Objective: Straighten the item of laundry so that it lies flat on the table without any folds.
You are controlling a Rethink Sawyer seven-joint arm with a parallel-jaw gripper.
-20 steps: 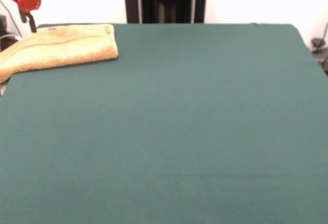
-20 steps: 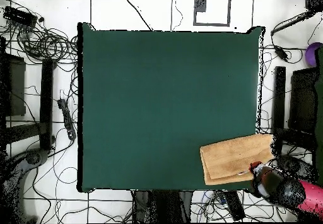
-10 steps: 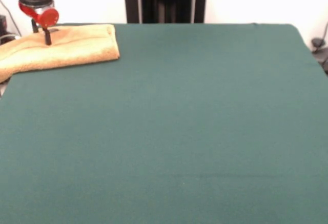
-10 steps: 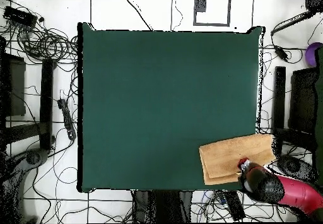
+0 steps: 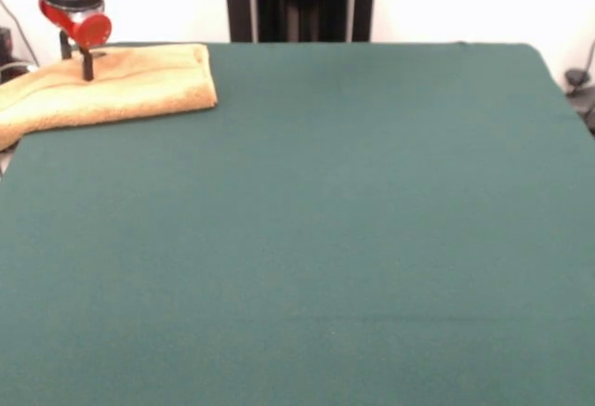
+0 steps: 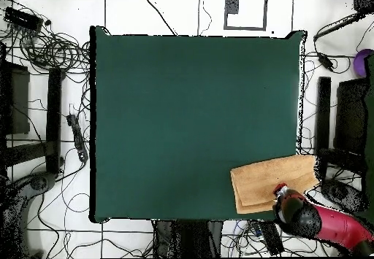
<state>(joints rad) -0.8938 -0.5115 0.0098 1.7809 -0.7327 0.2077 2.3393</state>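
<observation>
The item of laundry (image 5: 121, 85) is an orange-tan towel lying folded at the table's far left corner in the front view, with its left end hanging past the edge. In the overhead view the item of laundry (image 6: 266, 179) lies at the lower right corner of the table (image 6: 190, 117). My gripper (image 5: 75, 62) stands over the towel's back part, open, with one dark fingertip (image 5: 86, 72) down on the cloth. From above, the gripper (image 6: 280, 192) sits at the towel's lower edge. The green table (image 5: 325, 220) bears nothing else.
Tangled cables (image 6: 51, 48) and black stands (image 6: 52, 117) lie on the floor on the overhead view's left side. More black gear (image 6: 350, 117) and a purple object (image 6: 363, 60) sit to the right. The red arm (image 6: 332, 227) reaches in from the lower right.
My gripper has moved slightly down and sideways over the towel, touching it. In the last half second it barely shifted. The towel has not moved.
</observation>
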